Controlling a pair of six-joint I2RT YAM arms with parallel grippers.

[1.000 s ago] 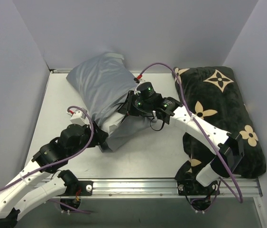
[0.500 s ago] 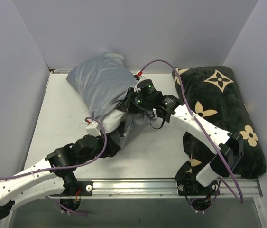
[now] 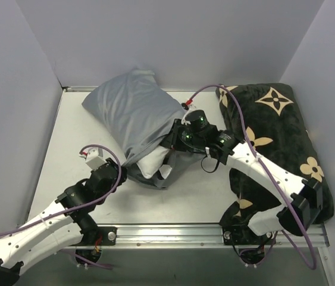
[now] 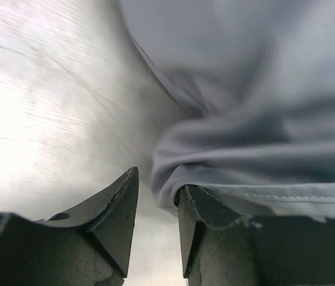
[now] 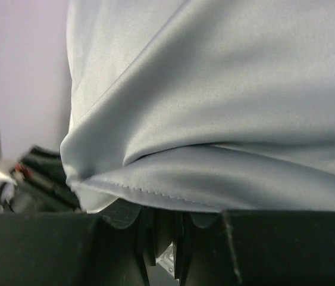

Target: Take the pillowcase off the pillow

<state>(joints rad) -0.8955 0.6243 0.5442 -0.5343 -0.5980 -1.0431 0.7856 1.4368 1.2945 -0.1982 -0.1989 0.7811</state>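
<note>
The grey-blue pillowcase (image 3: pixel 132 112) lies at the back middle of the table, its open end toward me. The white pillow (image 3: pixel 153 162) shows in that opening. My right gripper (image 3: pixel 173 142) is at the right side of the opening. In the right wrist view its jaws (image 5: pixel 162 217) stand nearly together under the stitched hem of the pillowcase (image 5: pixel 227 119), which hides the tips. My left gripper (image 3: pixel 121 173) is at the near-left corner of the case. In the left wrist view it (image 4: pixel 158 185) is open, with bare table between the fingers and the hem of the pillowcase (image 4: pixel 256 161) lying over the right finger (image 4: pixel 206 211).
A black cushion with tan flower motifs (image 3: pixel 280 137) fills the right side of the table. Grey walls close the back and both sides. A metal rail (image 3: pixel 167 232) runs along the near edge. Purple cables loop over both arms.
My right gripper has moved right and a little toward me with the case's edge, and more white pillow shows. My left gripper has come down lower at the edge of the cloth.
</note>
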